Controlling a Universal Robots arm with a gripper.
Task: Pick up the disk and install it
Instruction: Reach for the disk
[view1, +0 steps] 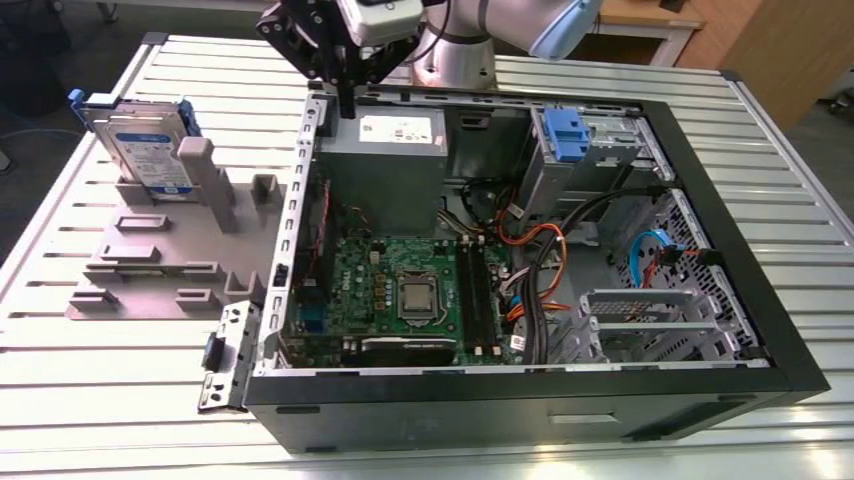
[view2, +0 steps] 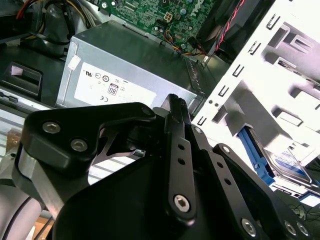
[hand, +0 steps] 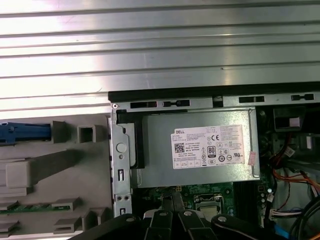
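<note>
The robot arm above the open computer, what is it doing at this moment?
The arm's end effector hangs empty and shut over the grey power supply at the edge of the open computer case. The disk stands upright in the grey holder on the exterior view's left, not yet picked up.

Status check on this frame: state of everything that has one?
disk: upright in the grey fixture, outside the case, not held.
gripper: shut, empty, above the case's rear edge.
computer case: on its side, side panel off, interior exposed.
power supply: seated in the case, below the gripper.
</note>
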